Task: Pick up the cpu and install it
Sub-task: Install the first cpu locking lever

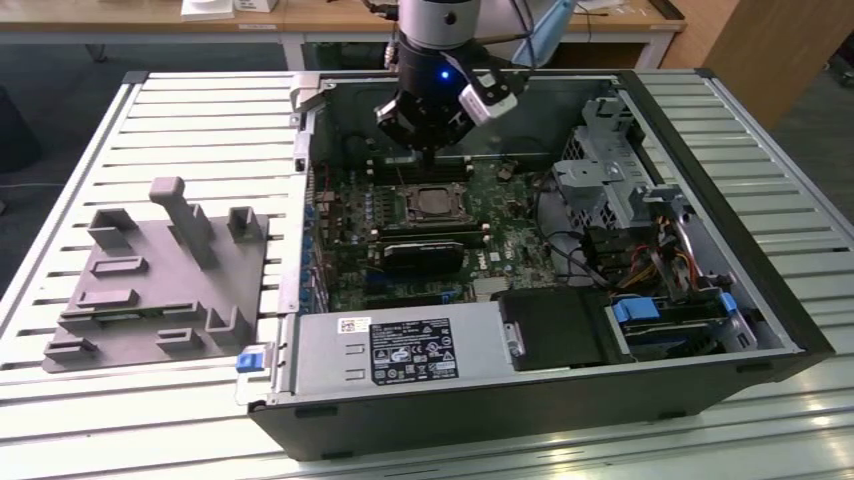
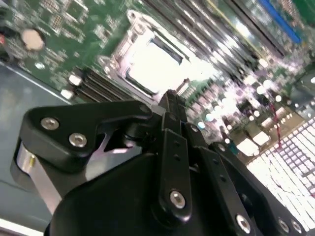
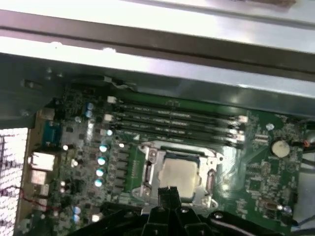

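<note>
We judge that the main danger here is to the cpu [image 3: 179, 174] itself. It lies inside the motherboard socket [image 3: 147, 167], with its pale metal top turned up. We cannot tell whether it sits fully flat in the socket. If one corner rests on the rim, any push from above could press it down crooked and harm the fine contacts under it. A second danger is the gripper [image 3: 167, 191]. In both wrist views its tips hang just beside one edge of the socket and close above it, so a small drift sideways could scrape the chip or catch the metal frame of the socket. The memory slots [image 3: 177, 120] lie on both sides of the socket, and we think those near the tips are at risk too.

As for the pincer, its two fingers [image 2: 172, 115] are clenched together in the second wrist view, with no gap that we can see and nothing between them. It holds no part, and we cannot confirm that it touches the chip. In the exterior view the gripper [image 1: 424, 143] stands above the socket, inside the computer case [image 1: 534, 420].
</note>
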Controlling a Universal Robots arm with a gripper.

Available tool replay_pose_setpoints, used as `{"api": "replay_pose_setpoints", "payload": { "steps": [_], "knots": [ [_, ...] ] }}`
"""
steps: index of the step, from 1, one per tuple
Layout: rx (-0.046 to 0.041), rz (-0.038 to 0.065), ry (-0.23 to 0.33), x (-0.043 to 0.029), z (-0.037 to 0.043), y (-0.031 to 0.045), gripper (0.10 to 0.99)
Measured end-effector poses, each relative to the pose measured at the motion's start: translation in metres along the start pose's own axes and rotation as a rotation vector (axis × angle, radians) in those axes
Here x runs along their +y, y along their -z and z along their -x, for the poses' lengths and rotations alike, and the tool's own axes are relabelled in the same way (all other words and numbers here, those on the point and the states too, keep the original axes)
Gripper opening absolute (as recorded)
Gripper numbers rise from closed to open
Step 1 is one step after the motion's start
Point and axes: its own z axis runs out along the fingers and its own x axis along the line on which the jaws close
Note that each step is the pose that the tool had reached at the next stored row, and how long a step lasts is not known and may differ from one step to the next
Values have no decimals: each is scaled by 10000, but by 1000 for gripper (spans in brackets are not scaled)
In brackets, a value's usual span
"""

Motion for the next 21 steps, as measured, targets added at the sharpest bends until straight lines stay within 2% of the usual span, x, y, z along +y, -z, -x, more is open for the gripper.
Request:
{"api": "replay_pose_setpoints", "payload": {
  "steps": [3, 9, 16, 21],
  "knots": [
    [-3, 3, -89, 8, -59, -4, 106],
    [-12, 6, -745, 15, -87, -26, 106],
    [-13, 10, -776, 47, -338, -59, 106],
    [-13, 10, -776, 68, -447, -65, 106]
  ]
}}
